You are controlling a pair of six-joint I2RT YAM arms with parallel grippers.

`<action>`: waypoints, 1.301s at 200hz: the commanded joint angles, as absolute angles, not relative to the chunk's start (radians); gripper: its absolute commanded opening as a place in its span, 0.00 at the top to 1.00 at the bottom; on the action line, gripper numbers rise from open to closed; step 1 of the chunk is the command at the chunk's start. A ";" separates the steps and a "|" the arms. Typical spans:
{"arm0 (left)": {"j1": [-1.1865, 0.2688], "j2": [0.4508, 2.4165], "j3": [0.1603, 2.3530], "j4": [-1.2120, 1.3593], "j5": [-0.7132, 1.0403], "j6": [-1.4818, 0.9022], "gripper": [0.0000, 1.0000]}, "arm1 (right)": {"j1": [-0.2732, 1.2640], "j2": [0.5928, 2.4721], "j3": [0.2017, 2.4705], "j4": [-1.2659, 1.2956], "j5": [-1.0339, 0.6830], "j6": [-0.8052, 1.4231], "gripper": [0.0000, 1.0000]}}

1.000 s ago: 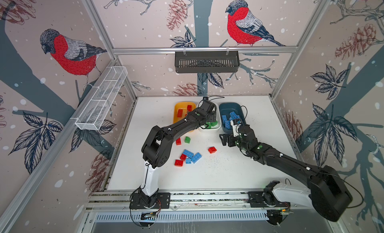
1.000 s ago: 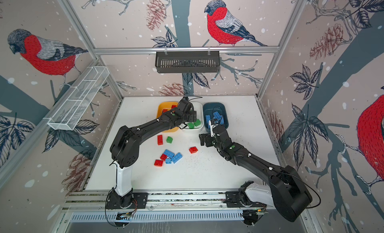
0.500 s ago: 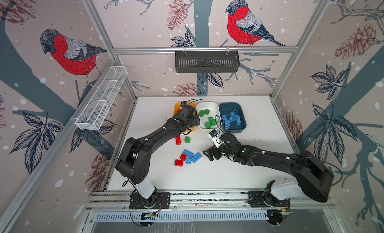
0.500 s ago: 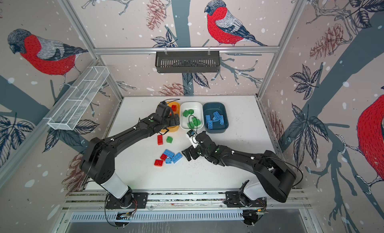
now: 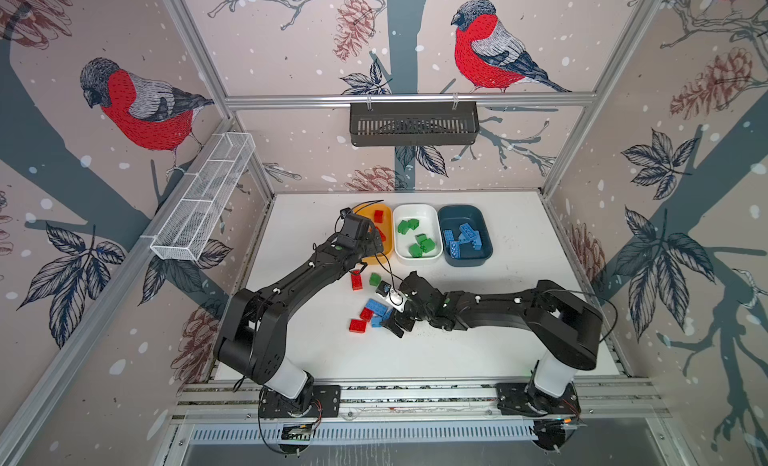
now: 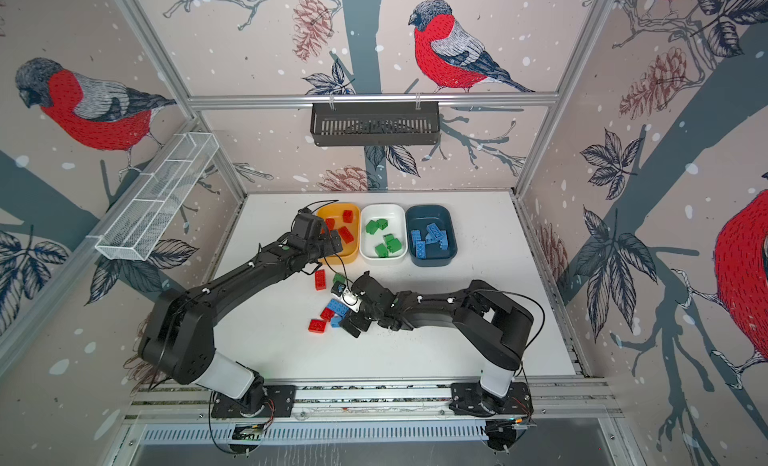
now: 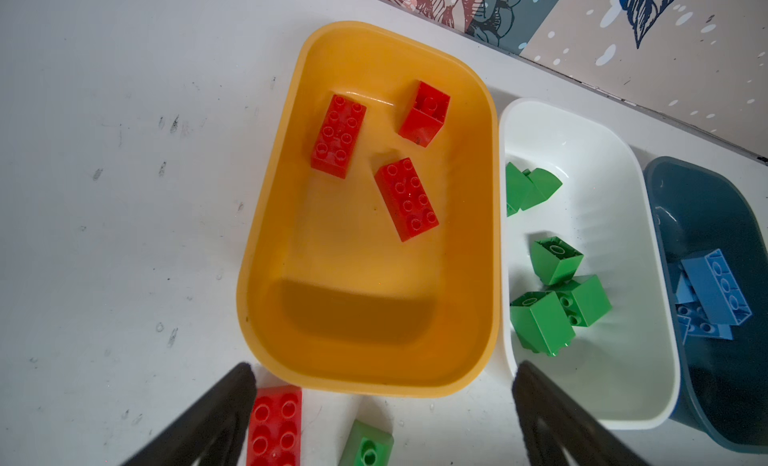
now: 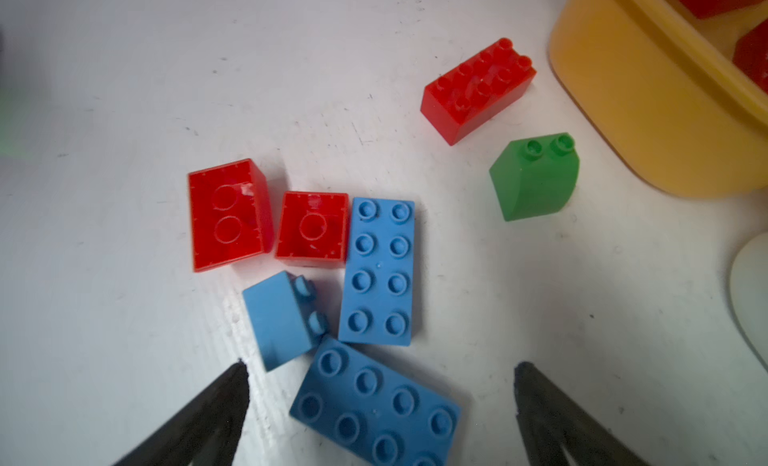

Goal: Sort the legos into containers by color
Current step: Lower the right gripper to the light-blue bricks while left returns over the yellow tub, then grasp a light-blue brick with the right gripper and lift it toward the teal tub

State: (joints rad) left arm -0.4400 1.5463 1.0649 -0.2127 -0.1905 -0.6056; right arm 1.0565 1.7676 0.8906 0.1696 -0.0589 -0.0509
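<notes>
Yellow-orange plastic is filling the middle of the left wrist view. There the yellow-orange tub (image 7: pixel 365 285) is standing on the white table (image 7: pixel 104 152) and is holding three red bricks (image 7: pixel 338 141). Just beside it the white tub (image 7: pixel 615 218) is holding several green bricks (image 7: pixel 557 260). Last in the row, the dark teal tub (image 7: pixel 706 218) is holding light blue bricks (image 7: pixel 723 289).

The left gripper (image 7: pixel 384 374) is hanging over the near edge of the yellow-orange tub. Its jaws are standing wide apart and it is carrying nothing.

In front of the tubs seven bricks are lying loose on the table. A red eight-stud brick (image 8: pixel 478 89) and a green sloped brick (image 8: pixel 536 175) are lying near the yellow-orange tub, a little apart from each other. Farther from the tubs, a larger upturned red brick (image 8: pixel 228 214) and a smaller upturned red brick (image 8: pixel 311 227) are lying side by side with their hollow undersides up. A light blue eight-stud brick (image 8: pixel 378 270) is lying against the smaller one, and a small light blue brick (image 8: pixel 284 318) is lying on its side next to it.

The right gripper (image 8: pixel 381 368) is hovering low over this group, spread wide and gripping nothing. In its wrist view a second light blue eight-stud brick (image 8: pixel 374 405) is lying between the two fingers, and neither finger is touching it.
</notes>
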 commanded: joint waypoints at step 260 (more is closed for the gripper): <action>-0.474 1.549 1.058 -0.188 -0.181 -0.532 0.03 | 0.966 1.480 0.625 0.336 0.064 0.077 0.48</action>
